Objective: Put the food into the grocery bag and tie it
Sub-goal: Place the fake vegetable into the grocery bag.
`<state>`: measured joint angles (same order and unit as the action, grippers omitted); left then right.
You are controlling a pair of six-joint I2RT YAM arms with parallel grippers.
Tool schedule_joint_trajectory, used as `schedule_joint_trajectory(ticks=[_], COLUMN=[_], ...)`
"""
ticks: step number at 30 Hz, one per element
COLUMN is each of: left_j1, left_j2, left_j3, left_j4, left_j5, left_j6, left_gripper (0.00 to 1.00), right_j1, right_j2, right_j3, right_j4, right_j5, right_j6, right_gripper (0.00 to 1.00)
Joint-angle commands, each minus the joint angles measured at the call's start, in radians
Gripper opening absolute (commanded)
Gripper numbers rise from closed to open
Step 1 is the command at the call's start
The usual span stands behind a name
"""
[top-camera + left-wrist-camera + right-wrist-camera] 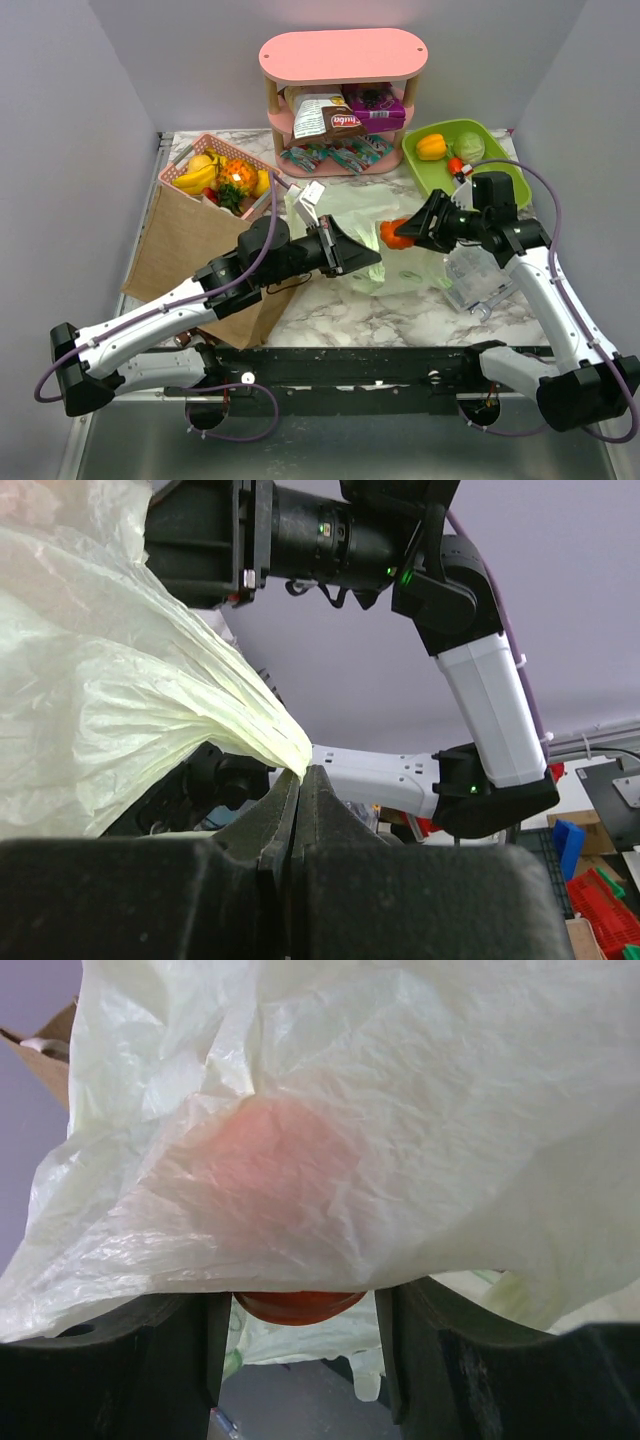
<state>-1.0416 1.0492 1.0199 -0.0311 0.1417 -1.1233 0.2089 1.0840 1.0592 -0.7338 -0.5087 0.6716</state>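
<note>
Grocery bag (130, 700), pale green and crinkly, is pinched at a gathered fold by the left jaws, which are pressed together on it. The right jaws grip an orange-red food item (298, 1305), with bag film draped over their tips. Below both, the bag's bulk lies on the marble worktop (400, 320). A brown paper bag (180, 250) stands left of the left jaws, and a green tray (435, 178) lies beyond the right jaws.

My marble table (400, 315), pink shelf unit (343, 55) at its far edge, green tray (418, 175) far right, pink basket (172, 178) far left, brown paper bag (180, 250) just in front, pale-green grocery bag (350, 210) mid-table, clear container (475, 280) near right.
</note>
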Motion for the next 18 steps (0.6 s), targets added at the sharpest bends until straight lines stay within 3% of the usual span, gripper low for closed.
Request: schedule_joint_trajectory(ticks=[1, 14, 18], left_j1=[0.006, 0.032, 0.04], left_j2=[-0.044, -0.109, -0.113], left_j3=[-0.06, -0.134, -0.144], left_j4=[0.025, 0.065, 0.064], left_j5=[-0.022, -0.045, -0.045], left_j6=[-0.003, -0.007, -0.01], left_gripper=[0.0, 0.0, 0.0], right_j1=[0.02, 0.144, 0.145], right_j2=[0.049, 0.177, 0.182], right_j3=[0.015, 0.079, 0.078], right_j4=[0.121, 0.16, 0.164], right_j5=[0.031, 0.128, 0.14], right_j6=[0.032, 0.013, 0.014], right_gripper=[0.52, 0.54, 0.61])
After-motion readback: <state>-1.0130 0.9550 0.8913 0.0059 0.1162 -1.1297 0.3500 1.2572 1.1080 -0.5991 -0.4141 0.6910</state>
